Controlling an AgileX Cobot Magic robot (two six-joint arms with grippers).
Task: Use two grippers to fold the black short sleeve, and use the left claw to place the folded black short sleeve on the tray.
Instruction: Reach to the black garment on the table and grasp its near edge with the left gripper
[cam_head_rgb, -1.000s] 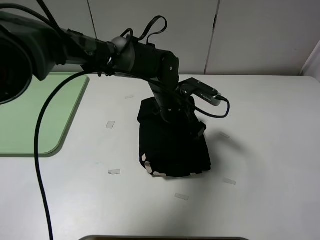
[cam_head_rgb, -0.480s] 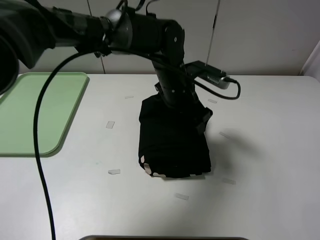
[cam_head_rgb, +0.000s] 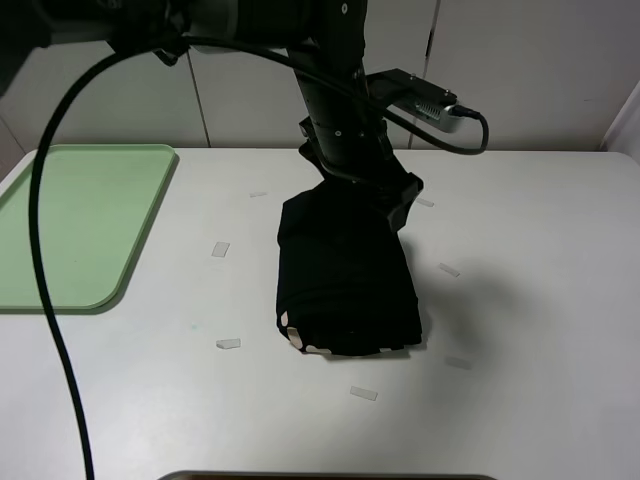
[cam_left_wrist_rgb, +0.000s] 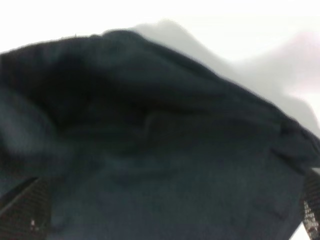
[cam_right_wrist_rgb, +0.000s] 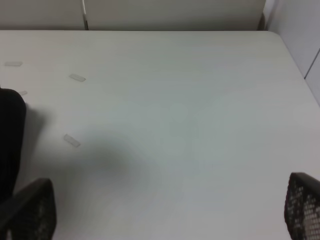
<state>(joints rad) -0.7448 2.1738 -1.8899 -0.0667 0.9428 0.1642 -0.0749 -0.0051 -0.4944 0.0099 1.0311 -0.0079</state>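
The black short sleeve (cam_head_rgb: 345, 275) lies folded into a narrow bundle in the middle of the table, with pale lettering at its near left corner. My left gripper (cam_head_rgb: 393, 203) reaches across from the left and hangs over the bundle's far end. In the left wrist view (cam_left_wrist_rgb: 167, 215) its jaws stand wide apart and the dark cloth (cam_left_wrist_rgb: 150, 150) fills the space between them. My right gripper (cam_right_wrist_rgb: 165, 215) is open and empty over bare table to the right of the shirt (cam_right_wrist_rgb: 9, 140). It is outside the high view. The pale green tray (cam_head_rgb: 60, 220) lies at the far left.
Small white paper strips lie around the shirt: one to its left (cam_head_rgb: 221, 249), one near its front left (cam_head_rgb: 229, 343), one in front (cam_head_rgb: 364, 393), one to its right (cam_head_rgb: 449, 269). The left arm's black cable (cam_head_rgb: 45, 260) hangs over the table's left side.
The left arm has risen almost straight up, lifting off the bundle. The shirt's near end has stayed where it was.
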